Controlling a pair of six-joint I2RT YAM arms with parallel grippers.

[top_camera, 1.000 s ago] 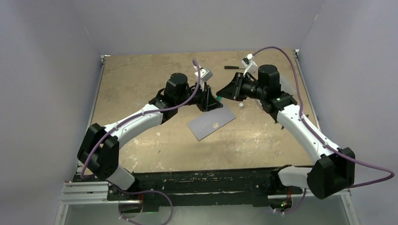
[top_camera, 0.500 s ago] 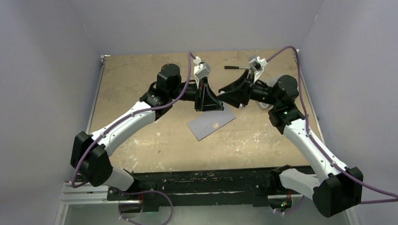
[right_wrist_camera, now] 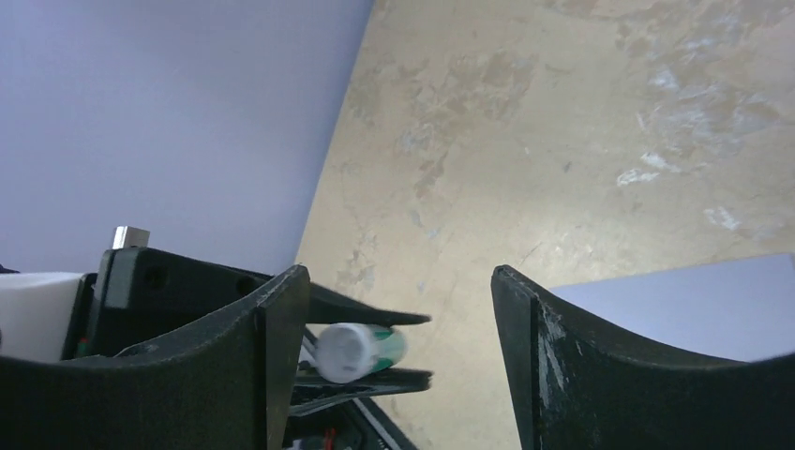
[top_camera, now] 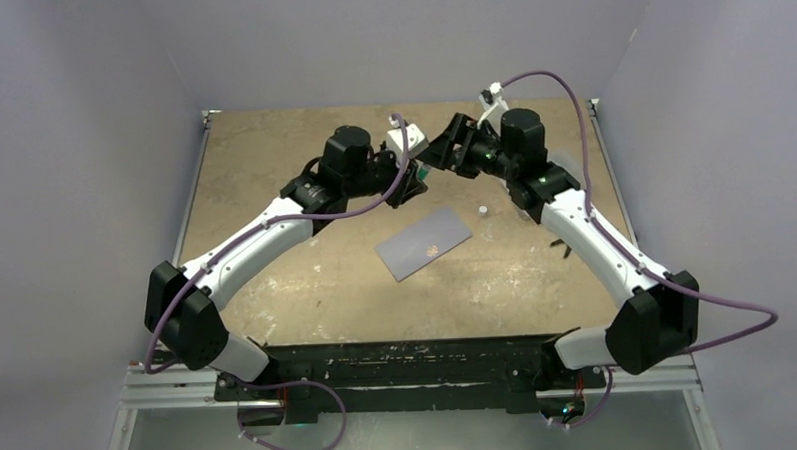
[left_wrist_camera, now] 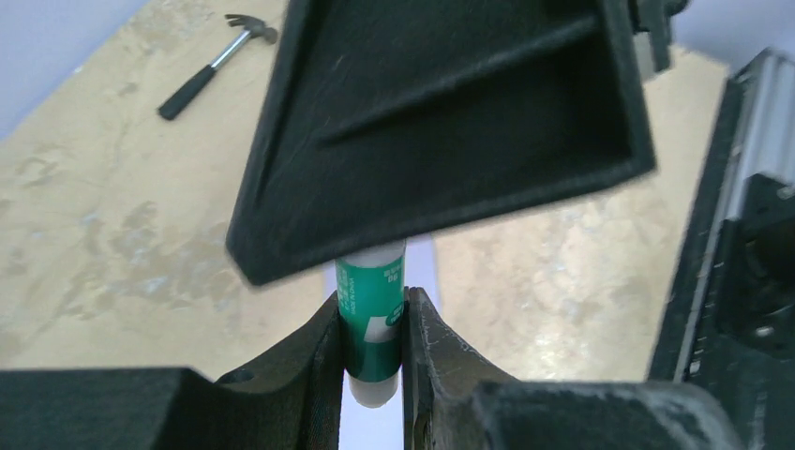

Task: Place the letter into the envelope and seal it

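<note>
Gluing looks like the step in hand: left gripper [left_wrist_camera: 372, 302] is clamped on the green glue stick [left_wrist_camera: 372, 328], and the right gripper [right_wrist_camera: 398, 274] stands wide apart just off the stick's end. The envelope [top_camera: 423, 242] lies flat on the table [top_camera: 263, 170], below both grippers and toward the bases, long axis diagonal, the left gripper nearer. The letter is not in sight, presumably inside.

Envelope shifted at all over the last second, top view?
No. The envelope lies at the same spot and angle, with the same gap to the small white cap and to the edges of the table.
</note>
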